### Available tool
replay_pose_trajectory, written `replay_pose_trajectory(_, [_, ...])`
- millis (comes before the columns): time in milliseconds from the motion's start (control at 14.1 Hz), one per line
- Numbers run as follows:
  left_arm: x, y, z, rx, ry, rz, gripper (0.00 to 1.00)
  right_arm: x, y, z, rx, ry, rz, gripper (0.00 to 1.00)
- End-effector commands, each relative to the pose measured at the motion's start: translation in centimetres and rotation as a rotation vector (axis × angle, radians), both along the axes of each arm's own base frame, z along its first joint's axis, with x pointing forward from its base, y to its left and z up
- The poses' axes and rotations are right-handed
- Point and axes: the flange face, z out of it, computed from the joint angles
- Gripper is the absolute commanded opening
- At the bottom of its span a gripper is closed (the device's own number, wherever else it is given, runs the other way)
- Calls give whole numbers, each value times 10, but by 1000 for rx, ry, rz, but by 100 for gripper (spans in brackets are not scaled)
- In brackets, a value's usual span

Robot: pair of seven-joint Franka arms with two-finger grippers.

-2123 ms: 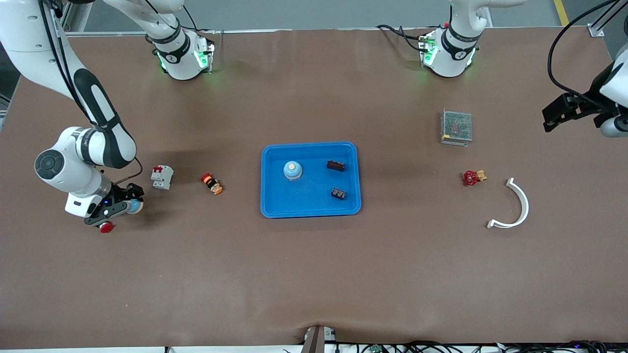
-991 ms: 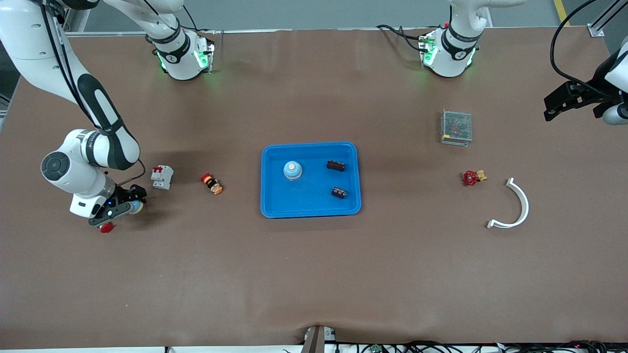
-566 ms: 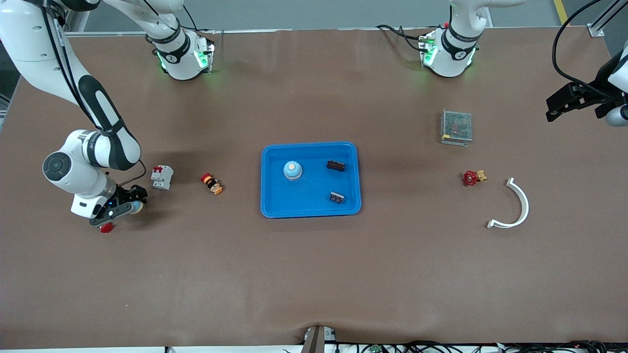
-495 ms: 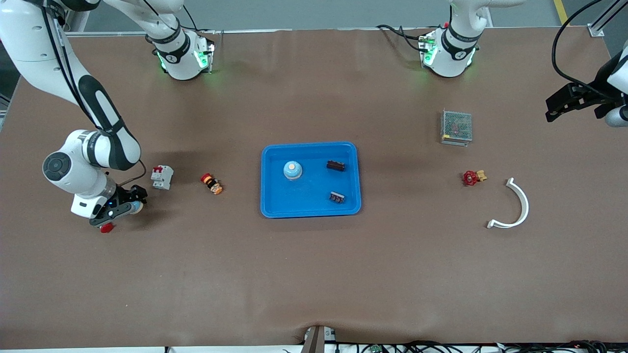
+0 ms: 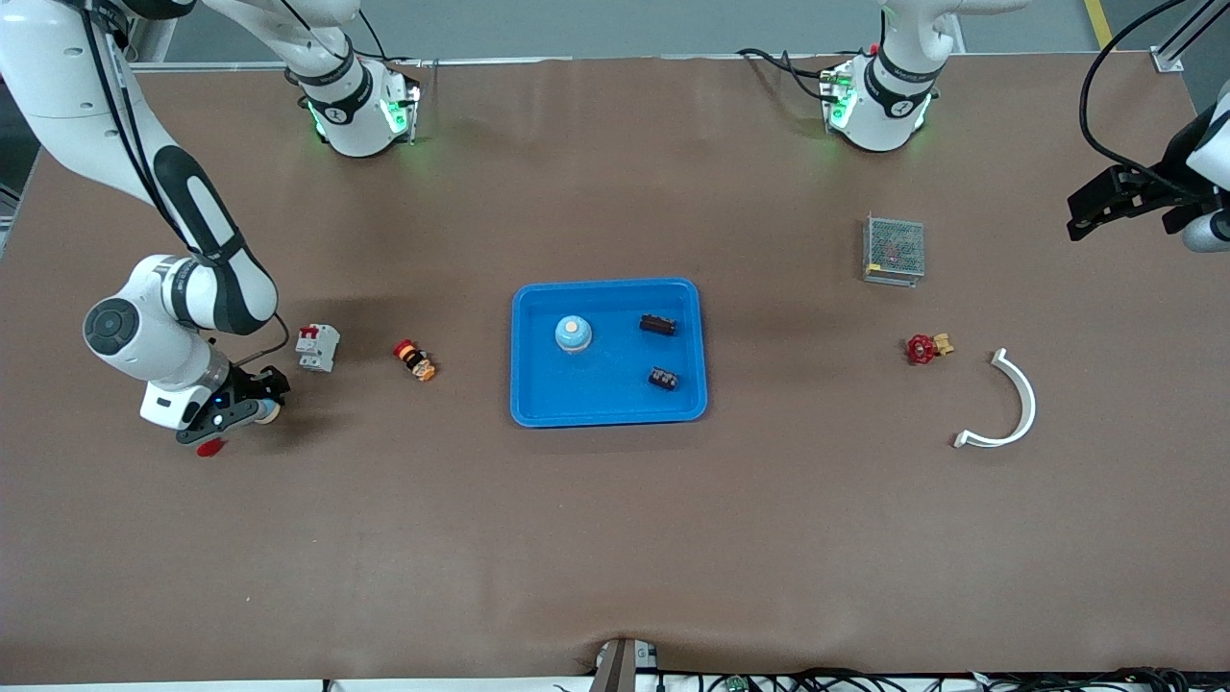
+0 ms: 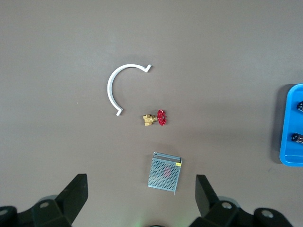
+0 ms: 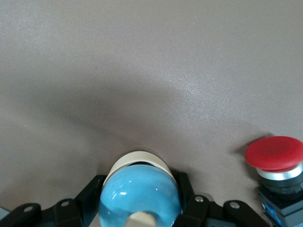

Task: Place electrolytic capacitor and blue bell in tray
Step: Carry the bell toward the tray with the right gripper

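Observation:
The blue tray [image 5: 538, 404] lies mid-table, its edge also in the left wrist view [image 6: 288, 142]. In it stand a light blue bell [image 5: 573, 333] and two black electrolytic capacitors [image 5: 657, 326] [image 5: 663, 379]. Toward the right arm's end of the table, my right gripper [image 5: 252, 408] is shut on a second blue bell [image 7: 140, 196], which has a cream base and sits low at the table. My left gripper [image 5: 1086, 223] hangs open and empty, high over the left arm's end of the table, and waits there [image 6: 140, 184].
A red push button [image 5: 208, 447] [image 7: 275, 156] stands right beside the right gripper. A white circuit breaker [image 5: 317, 347] and a small red-orange part [image 5: 415, 360] lie between it and the tray. A mesh box [image 5: 894, 250], a red valve [image 5: 924, 348] and a white arc [image 5: 1014, 404] lie toward the left arm's end.
My right gripper has settled around the blue bell and its fingers have shut on it. The left gripper has drifted slightly but stays open.

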Motion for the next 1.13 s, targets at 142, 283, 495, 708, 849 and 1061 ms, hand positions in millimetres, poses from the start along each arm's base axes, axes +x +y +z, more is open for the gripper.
replay_pose_trajectory(142, [-3,2,4,-24,-6,-41,100,13,8,15,39,32,-13,51])
replay_pose_trajectory(283, [-2,6,5,-24,-8,-37,100,24,10,31,56,69,-20,51])
replay_pose_trajectory(495, [-4,13,7,-24,-14,-23,100,44,32,76,63,134,-65,51])
replay_pose_trajectory(708, [-7,18,8,-24,-9,-26,100,53,82,127,55,195,-155,51])
replay_pose_trajectory(849, [-7,21,8,-26,-7,-20,100,53,132,154,40,193,-249,51])
replay_pose_trajectory(1061, [-7,20,9,-24,-9,-23,100,44,212,172,51,186,-401,51])
